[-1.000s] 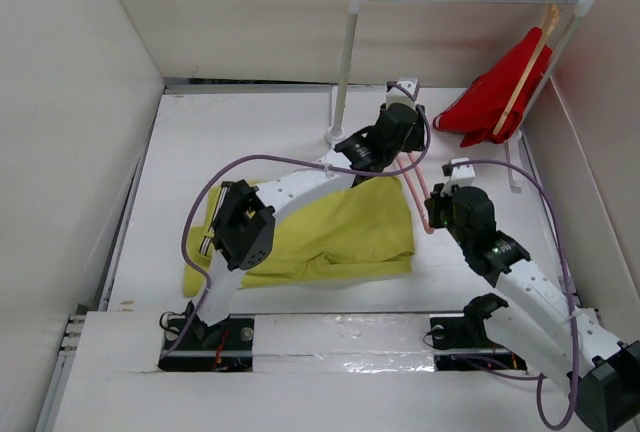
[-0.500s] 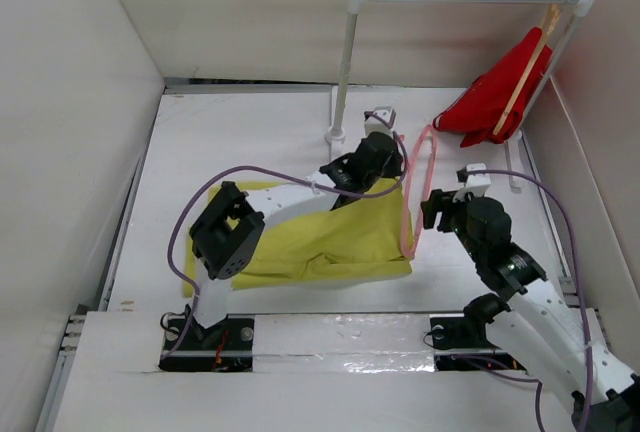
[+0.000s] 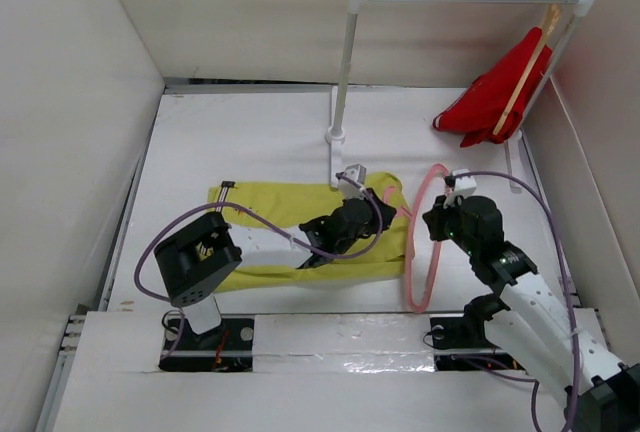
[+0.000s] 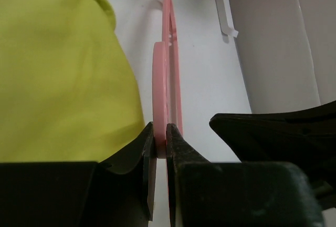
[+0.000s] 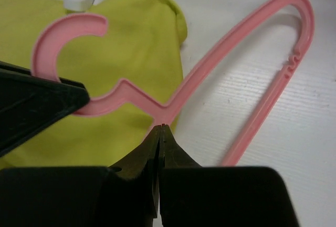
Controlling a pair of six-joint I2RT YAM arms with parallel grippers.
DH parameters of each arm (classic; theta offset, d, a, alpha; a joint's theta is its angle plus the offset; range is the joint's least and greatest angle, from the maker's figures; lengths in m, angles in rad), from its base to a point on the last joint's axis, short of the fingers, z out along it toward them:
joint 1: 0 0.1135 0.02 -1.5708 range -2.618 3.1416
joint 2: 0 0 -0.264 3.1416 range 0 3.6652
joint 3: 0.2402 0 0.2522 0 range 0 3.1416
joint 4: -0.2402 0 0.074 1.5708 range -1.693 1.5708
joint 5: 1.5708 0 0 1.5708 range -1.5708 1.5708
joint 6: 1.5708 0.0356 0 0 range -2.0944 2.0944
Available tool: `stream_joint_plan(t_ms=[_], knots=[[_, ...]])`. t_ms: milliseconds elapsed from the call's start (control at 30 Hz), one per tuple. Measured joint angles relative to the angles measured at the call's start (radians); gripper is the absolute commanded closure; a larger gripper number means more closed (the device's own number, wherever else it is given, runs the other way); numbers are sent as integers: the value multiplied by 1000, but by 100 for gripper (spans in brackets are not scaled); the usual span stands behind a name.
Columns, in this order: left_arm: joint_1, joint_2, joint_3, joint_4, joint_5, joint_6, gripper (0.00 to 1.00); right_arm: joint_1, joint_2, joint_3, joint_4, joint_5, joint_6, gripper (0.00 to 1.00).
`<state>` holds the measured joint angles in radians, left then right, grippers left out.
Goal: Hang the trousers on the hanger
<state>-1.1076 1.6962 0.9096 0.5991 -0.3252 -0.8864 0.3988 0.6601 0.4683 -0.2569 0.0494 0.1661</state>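
Hanger [image 4: 167, 80] is pinched by left gripper [image 4: 160, 132], trousers [image 3: 290, 202] laid 9-to-3 just at its 9 o'clock.

White link shells and black joint housings on the left arm [image 3: 262, 242] and right arm [image 3: 540, 307]. Purple cable [image 3: 148, 247] looped loosely along each. Small white camera blocks [image 3: 352, 178] at both wrists. Matte black, wedge-shaped fingers [image 4: 184, 156]. Black base plates [image 3: 205, 337] with red wiring, near edge.
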Motion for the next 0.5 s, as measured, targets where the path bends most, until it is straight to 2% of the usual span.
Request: stream_joint_plan(t_ms=[133, 233, 267, 300, 367, 500], knots=[[-8, -75, -114, 32, -100, -55, 100, -29, -9, -70, 21, -65, 30, 90], [-6, -124, -168, 35, -169, -74, 100, -39, -19, -126, 58, -101, 55, 70], [-5, -138, -181, 38, -182, -74, 100, -39, -15, -141, 75, -112, 62, 55], [-4, -144, -184, 40, -191, -75, 100, -39, -4, -156, 95, -123, 69, 49], [-3, -146, -184, 46, -201, -75, 100, -39, 45, -173, 142, -146, 71, 43], [-3, -145, -184, 50, -203, -74, 100, -46, 225, -174, 245, -183, 73, 37]])
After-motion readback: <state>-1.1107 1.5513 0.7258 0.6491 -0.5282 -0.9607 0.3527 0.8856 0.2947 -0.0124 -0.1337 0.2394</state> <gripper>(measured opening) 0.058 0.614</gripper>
